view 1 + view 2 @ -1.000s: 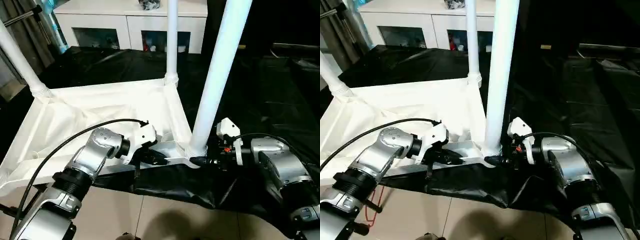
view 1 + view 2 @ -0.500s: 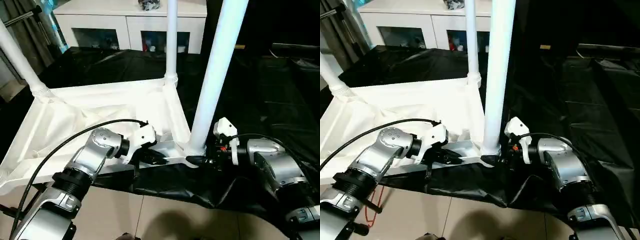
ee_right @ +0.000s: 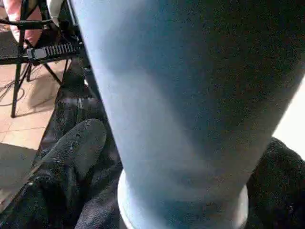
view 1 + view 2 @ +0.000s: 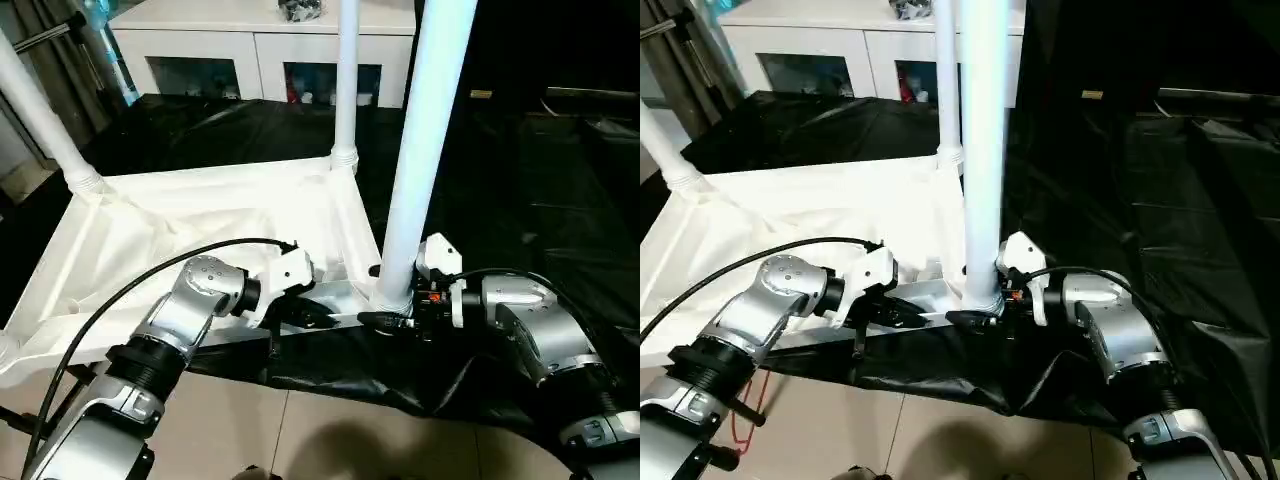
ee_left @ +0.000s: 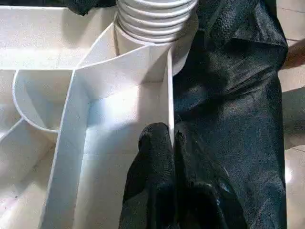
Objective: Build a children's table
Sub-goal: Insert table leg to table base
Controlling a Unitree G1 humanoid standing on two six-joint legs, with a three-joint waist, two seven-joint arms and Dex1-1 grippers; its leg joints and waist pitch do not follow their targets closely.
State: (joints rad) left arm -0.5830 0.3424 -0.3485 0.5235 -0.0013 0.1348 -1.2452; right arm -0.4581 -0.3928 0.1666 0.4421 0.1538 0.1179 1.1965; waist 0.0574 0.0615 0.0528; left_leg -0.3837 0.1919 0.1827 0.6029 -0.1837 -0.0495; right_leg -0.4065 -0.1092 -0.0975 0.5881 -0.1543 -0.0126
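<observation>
The tops of all the legs run out of the head views, so their full length cannot be read. The tabletop (image 4: 200, 220) lies upside down on black sheeting (image 4: 520, 200), ribbed underside up, its long axis running away to the left from the near right corner socket (image 5: 152, 28). From that socket the nearest leg (image 4: 415, 150) stands up, leaning slightly; a second leg (image 4: 345, 80) rises from the far right corner and a third (image 4: 40, 115) from the far left corner.

The left tool (image 5: 172, 138) is closed, its black fingertips pinching the thin rim wall of the tabletop just beside the near socket. The right tool (image 4: 385, 320) stands wide open at the foot of the nearest leg, one finger (image 3: 76, 143) on either side of the tube; whether the pads touch it is hard to say, since the leg blocks most of the wrist view.

Beyond the socket corner the tabletop's edge meets loose sheeting, then tiled floor (image 4: 300, 440). A white cabinet (image 4: 260, 45) stands well behind.
</observation>
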